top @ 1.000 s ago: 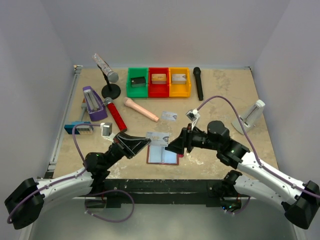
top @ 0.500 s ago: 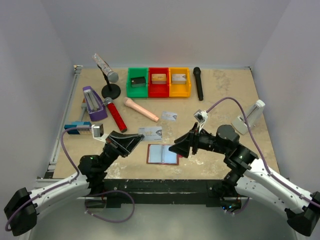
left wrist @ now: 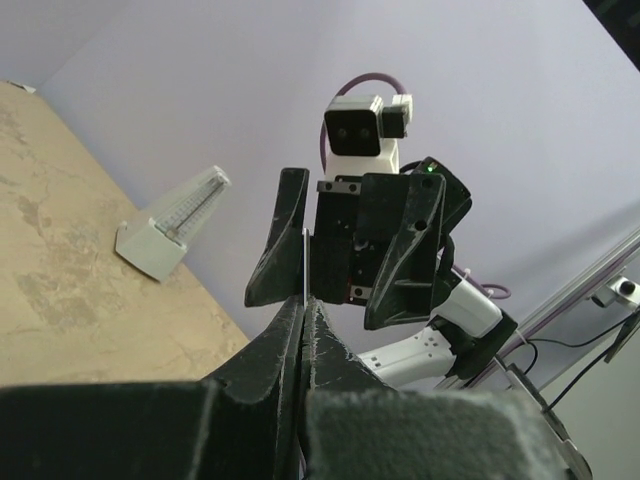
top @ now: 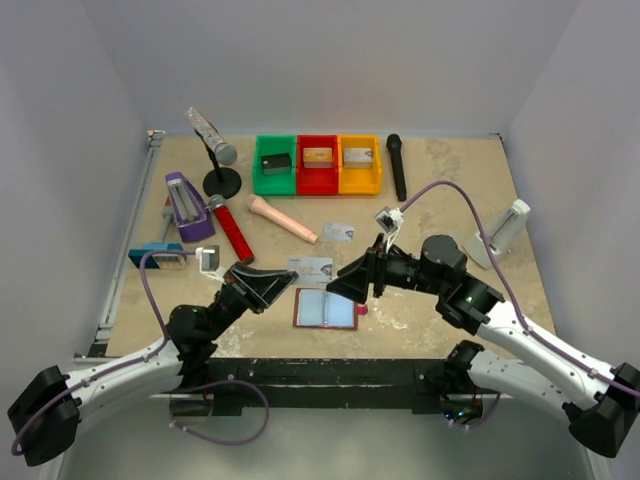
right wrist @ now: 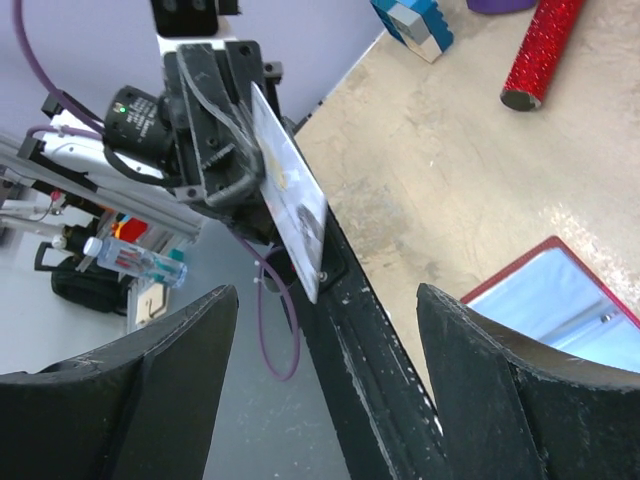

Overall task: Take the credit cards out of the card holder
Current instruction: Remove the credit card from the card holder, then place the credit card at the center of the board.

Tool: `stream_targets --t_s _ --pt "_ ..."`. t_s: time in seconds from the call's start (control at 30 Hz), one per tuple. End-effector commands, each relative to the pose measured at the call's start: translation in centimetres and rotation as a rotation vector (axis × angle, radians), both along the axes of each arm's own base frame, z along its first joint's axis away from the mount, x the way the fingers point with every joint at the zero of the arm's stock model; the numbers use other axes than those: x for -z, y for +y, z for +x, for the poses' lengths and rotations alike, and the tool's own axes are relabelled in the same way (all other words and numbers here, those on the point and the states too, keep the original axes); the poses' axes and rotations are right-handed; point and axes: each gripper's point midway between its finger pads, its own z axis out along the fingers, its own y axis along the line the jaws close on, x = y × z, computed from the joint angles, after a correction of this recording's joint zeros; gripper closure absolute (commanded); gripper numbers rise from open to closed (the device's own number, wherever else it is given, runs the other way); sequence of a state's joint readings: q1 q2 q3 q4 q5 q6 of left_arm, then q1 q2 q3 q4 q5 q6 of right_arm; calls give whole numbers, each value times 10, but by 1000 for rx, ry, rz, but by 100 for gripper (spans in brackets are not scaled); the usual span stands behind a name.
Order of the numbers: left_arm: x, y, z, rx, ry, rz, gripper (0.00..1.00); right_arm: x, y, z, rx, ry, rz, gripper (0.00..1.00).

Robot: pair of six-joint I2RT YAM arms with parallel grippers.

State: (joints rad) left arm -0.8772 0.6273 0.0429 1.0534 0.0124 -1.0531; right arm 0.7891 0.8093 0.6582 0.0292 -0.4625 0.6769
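The card holder [top: 325,310] lies open on the table near the front edge, dark red with pale blue pockets; it also shows as a red-rimmed corner, the card holder [right wrist: 570,295], in the right wrist view. My left gripper [top: 290,280] is shut on one pale credit card [top: 312,268], held above the table just behind the holder. That card [right wrist: 290,195] faces the right wrist camera and appears edge-on as a thin card [left wrist: 303,262] in the left wrist view. My right gripper [top: 345,287] stands open right beside the card, its fingers [right wrist: 175,395] apart from it. Another credit card [top: 340,232] lies flat farther back.
Green [top: 275,165], red [top: 318,163] and yellow [top: 360,163] bins stand at the back. A black microphone [top: 397,165], red microphone [top: 230,228], peach handle [top: 282,218], microphone stand [top: 221,182], purple metronome [top: 186,206] and white metronome [top: 506,230] lie around.
Half a second ago the two arms stood farther apart; both have come back toward each other. The left still holds the card. The right jaws stand wider than a second ago.
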Motion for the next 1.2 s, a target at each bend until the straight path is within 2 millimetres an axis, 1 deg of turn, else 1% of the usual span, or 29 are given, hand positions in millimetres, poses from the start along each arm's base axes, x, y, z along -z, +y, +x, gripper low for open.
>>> stream_targets --t_s 0.0,0.13,0.23,0.3,0.37,0.5,0.57,0.6,0.63,0.7,0.73,0.77,0.8,0.83,0.93,0.97,1.03,1.07,1.13,1.17 --pt "68 4 -9 22 58 101 100 -41 8 4 -21 -72 85 24" --pt "66 3 -10 30 54 96 100 -36 16 8 -37 -44 65 29" --pt "66 4 -11 31 50 95 100 -34 20 11 -41 -30 62 39" --pt "65 4 -10 25 50 91 100 -33 22 11 -47 -23 61 48" --pt "67 5 -10 22 54 96 100 -32 23 11 -52 -19 65 62" --pt "68 6 -9 15 57 95 100 -35 26 6 -88 -24 110 84" --pt "68 6 -9 14 55 95 100 -39 27 3 -115 -30 138 99" --pt "67 5 -9 16 52 95 98 -40 27 1 -127 -29 144 100" --pt "66 5 -10 19 47 98 87 -41 27 0 -134 -34 149 100" --pt "66 5 -10 18 43 101 58 -40 24 1 -123 -26 141 100" --pt "68 6 -8 8 51 104 48 -38 21 4 -106 -19 128 100" --pt "70 8 -6 -7 60 107 43 -34 16 9 -76 -7 110 100" --pt "73 9 -3 -20 77 113 34 -29 12 14 -45 11 85 100" --pt "73 13 2 -52 87 111 1 -21 6 21 -3 30 58 100" --pt "91 20 18 -146 171 190 0 3 -14 43 116 103 -9 100" --pt "98 24 22 -178 210 229 0 7 -18 50 144 106 -18 100" --pt "115 32 30 -239 274 327 1 33 -30 62 213 156 -88 100" --pt "114 35 31 -258 288 367 2 47 -37 68 251 191 -135 100" --pt "122 41 31 -282 335 456 3 72 -44 80 290 260 -197 100" --pt "127 43 31 -289 361 500 3 90 -46 85 303 316 -238 100"
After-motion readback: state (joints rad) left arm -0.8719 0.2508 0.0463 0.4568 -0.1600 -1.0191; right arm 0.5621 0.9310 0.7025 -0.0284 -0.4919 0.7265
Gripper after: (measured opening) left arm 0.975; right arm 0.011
